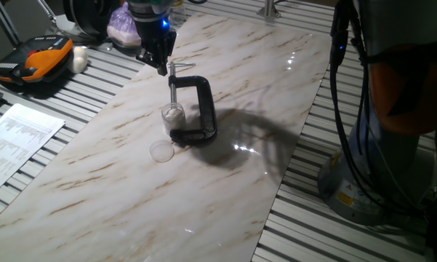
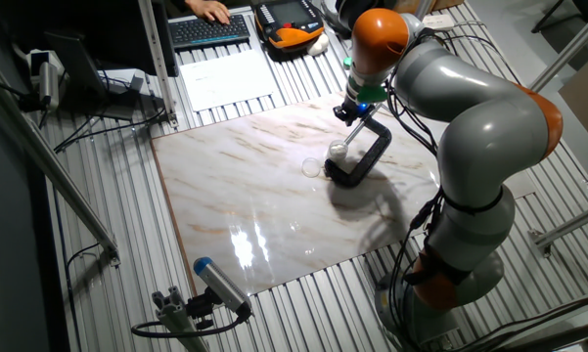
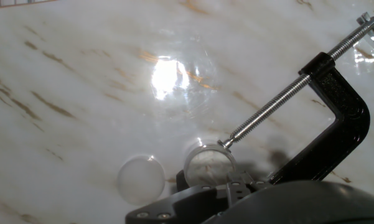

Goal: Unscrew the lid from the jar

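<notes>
Lid (image 1: 161, 151), one, lies flat on the marble bench (image 1: 94, 167) just beside the single jar (image 1: 172, 114), which one black C-clamp (image 1: 201, 109) pins under its screw. End effector (image 1: 158, 64) hovers above the clamp's handle; it is fully shut.

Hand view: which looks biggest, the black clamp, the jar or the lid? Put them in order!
1. Black clamp, easily the biggest.
2. and 3. The jar and the lid lying beside it on the table look about the same width here, so I won't rank them.
</notes>
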{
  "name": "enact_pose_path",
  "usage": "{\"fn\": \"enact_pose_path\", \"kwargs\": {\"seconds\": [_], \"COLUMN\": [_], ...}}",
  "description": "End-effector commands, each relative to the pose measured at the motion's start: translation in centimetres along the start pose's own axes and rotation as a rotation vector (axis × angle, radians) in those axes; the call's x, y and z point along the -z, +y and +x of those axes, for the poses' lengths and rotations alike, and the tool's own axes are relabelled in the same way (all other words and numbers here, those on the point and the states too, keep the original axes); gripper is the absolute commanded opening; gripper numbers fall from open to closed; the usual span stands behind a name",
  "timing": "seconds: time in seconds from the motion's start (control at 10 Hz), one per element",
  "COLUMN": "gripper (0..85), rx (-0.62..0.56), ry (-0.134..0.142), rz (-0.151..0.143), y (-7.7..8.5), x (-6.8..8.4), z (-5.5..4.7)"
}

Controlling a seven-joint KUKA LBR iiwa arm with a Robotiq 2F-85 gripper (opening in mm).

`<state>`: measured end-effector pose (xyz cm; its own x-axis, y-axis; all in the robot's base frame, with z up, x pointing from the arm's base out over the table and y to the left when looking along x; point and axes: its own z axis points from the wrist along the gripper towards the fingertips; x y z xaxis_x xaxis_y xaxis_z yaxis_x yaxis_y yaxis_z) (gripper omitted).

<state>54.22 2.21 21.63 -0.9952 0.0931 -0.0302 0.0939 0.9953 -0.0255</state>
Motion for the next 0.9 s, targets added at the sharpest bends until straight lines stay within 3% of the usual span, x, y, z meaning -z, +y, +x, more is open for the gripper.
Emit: {"fn": "enact_pose_path", "kwargs": {"seconds": [0.0, 0.8], "gripper": [0.0, 0.0], "rx": [0.0, -0.001], "ry": [0.0, 0.005], "rz": [0.0, -0.003], "y": [0.0, -0.01], "x": [0.01, 0.06], "z": [0.0, 0.04]}}
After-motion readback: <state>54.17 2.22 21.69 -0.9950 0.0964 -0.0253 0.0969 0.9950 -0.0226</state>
